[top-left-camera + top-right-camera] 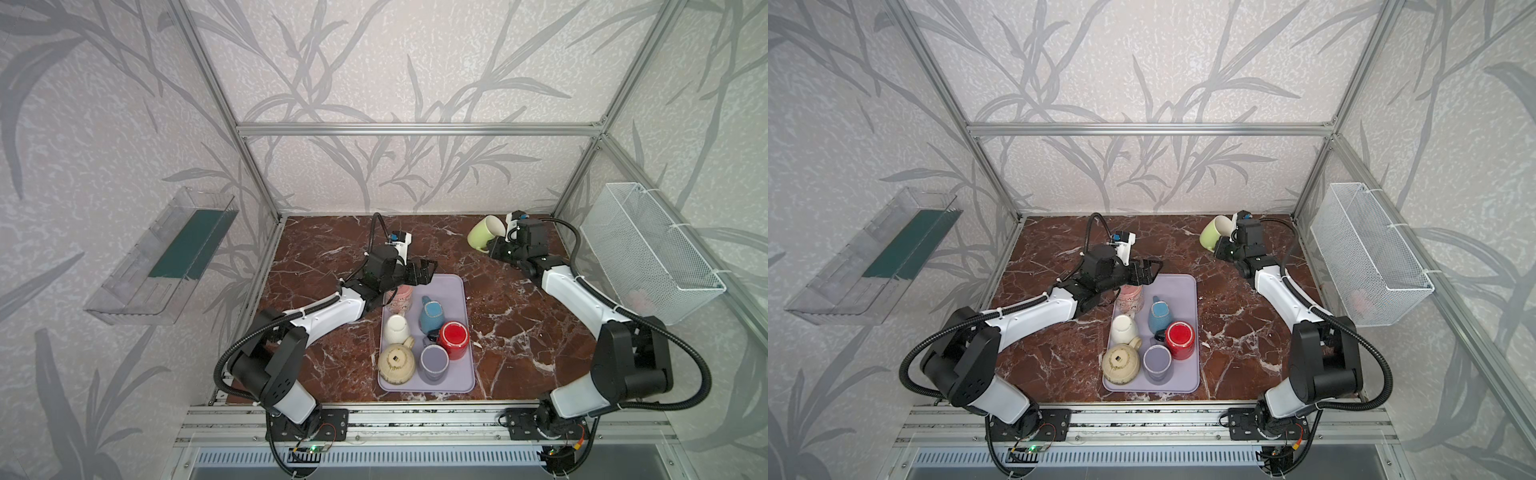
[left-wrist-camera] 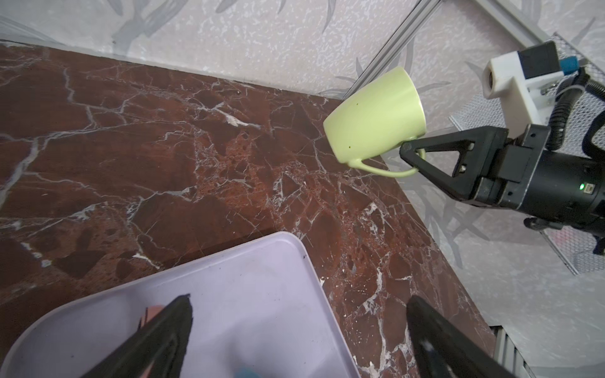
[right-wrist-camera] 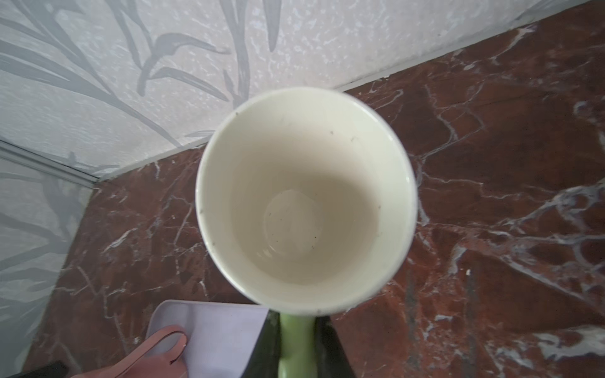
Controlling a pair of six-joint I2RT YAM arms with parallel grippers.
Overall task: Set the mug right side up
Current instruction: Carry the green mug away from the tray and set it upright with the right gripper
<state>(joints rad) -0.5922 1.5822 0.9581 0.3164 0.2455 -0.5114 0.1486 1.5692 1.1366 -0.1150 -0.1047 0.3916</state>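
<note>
The right pincer (image 2: 409,152) is clenched on the handle (image 2: 376,168) of the green mug (image 1: 484,233). The mug hangs clear of the marble table (image 1: 332,249), just ahead of the fingertips. It lies roughly on its side, with its base pointing away from the pincer and its cream inside (image 3: 304,199) facing back along the pincer toward the wrist.

The turn looks about half done. To finish well, the wrist should rotate until the rim faces up and the base is level. The mug should then go straight down onto the bare marble beneath the pincer, and the pincer should let go only once the base sits flat. The grip is on a thin loop, so the heavy body may swing about the fingers. A slow roll and a gentle touchdown would guard against that. The wall corner is close beyond the mug, so there is little room to swing outward.

The right arm reaches far forward, its forearm low over the table and its wrist bent so the pincer points across toward the left arm.

The left pincer (image 1: 426,270) is released, with its fingers spread wide. It hovers over the far end of the lavender tray (image 1: 455,286), above a pink mug (image 1: 402,297), well apart from the green mug.
</note>
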